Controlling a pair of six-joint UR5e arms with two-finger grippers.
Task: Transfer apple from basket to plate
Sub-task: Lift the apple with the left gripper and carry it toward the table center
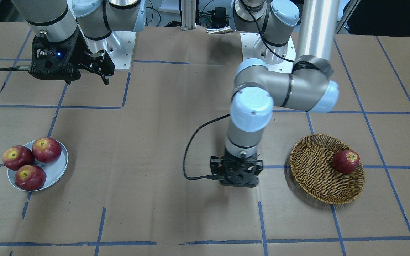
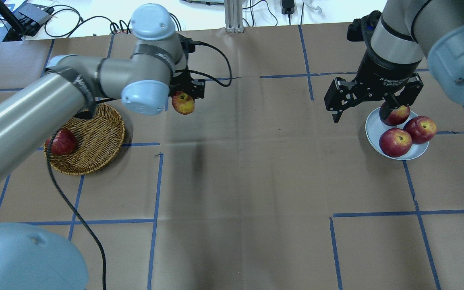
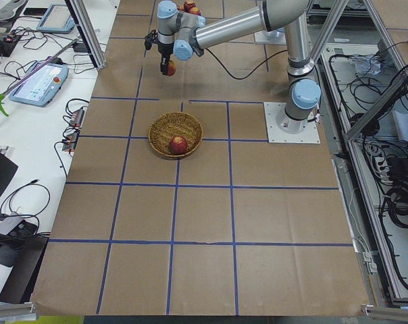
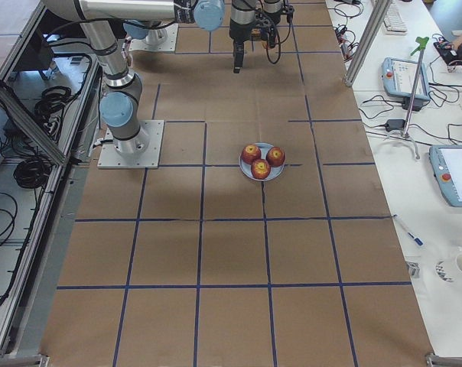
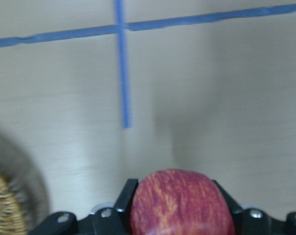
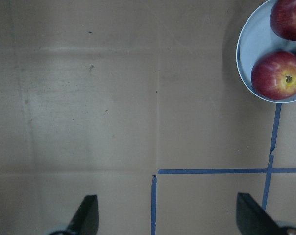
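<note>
Grips the apple in the left gripper, fingers closed on its two sides per wrist view. Holds it off the table, just outside the basket on the middle-facing side, well apart from the plate over on the right. Shows one dark apple lying in the basket. Hangs the right gripper spread wide, holding nothing, raised above the table near the plate. Probably mid-carry, w/ most of the crossing to go. Main worry: no room. Already has three apples on the plate, close-packed and covering most of it, so risks a roll-off, or knocking a neighbour out, by dropping a fourth on top or at the rim. Needs a low, gentle set-down on the bare patch at the basket side of the plate. Second: risks arm-to-arm contact by heading into the spot taken by the right gripper, unless moving that off first. Third: may lose the fruit. Pinches a round, smooth thing at only two points, so could twist it loose w/ a fast swing or sudden stop. After a drop on flat paper, no telling where to, maybe off the edge. Can't judge grip depth from the pics, w/ just one rounded side of the fruit visible btw the fingers.
</note>
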